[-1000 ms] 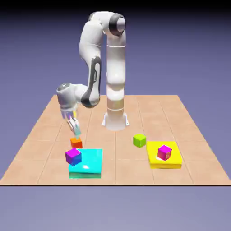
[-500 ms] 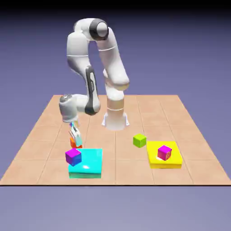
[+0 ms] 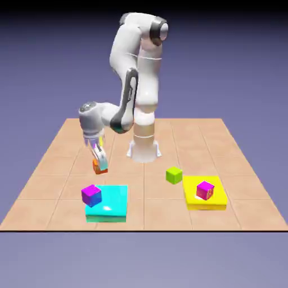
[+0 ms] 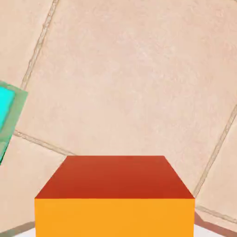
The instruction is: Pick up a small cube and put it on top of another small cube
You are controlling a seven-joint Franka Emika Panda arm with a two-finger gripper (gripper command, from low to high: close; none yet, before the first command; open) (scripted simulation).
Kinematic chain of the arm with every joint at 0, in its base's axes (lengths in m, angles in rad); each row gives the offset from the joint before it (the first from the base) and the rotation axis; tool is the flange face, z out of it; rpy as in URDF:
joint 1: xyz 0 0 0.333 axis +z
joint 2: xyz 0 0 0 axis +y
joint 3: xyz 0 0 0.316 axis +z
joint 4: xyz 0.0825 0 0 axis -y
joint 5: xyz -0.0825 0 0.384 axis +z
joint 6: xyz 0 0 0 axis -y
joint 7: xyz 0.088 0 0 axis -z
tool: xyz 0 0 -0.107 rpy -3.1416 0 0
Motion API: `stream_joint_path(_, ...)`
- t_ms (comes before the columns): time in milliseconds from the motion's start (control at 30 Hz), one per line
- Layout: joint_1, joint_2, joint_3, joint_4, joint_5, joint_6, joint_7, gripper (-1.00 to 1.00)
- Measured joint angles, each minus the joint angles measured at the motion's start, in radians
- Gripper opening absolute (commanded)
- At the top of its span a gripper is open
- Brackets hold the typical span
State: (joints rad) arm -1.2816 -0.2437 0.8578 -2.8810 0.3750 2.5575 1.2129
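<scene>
In the exterior view, the claw (image 3: 100, 163) is closed on the orange cube (image 3: 99, 167), holding it up over the left part of the table (image 3: 143, 211). The blue pad (image 3: 115, 203) is near the table's front left corner, with a purple cube (image 3: 91, 196) at its left edge. The green cube (image 3: 174, 175) sits right of the middle, just beside the yellow pad (image 3: 205, 202). A pink cube (image 3: 205, 190) is on that pad.

In the hand view, the orange cube is big at the bottom, between the finger tips. A corner of the blue pad pokes in at the left.
</scene>
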Motion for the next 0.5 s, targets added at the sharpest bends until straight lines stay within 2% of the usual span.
stream_joint_path(500, 0.526, -0.544, 0.238, -0.107, 0.567, -0.384, 0.43, -1.0)
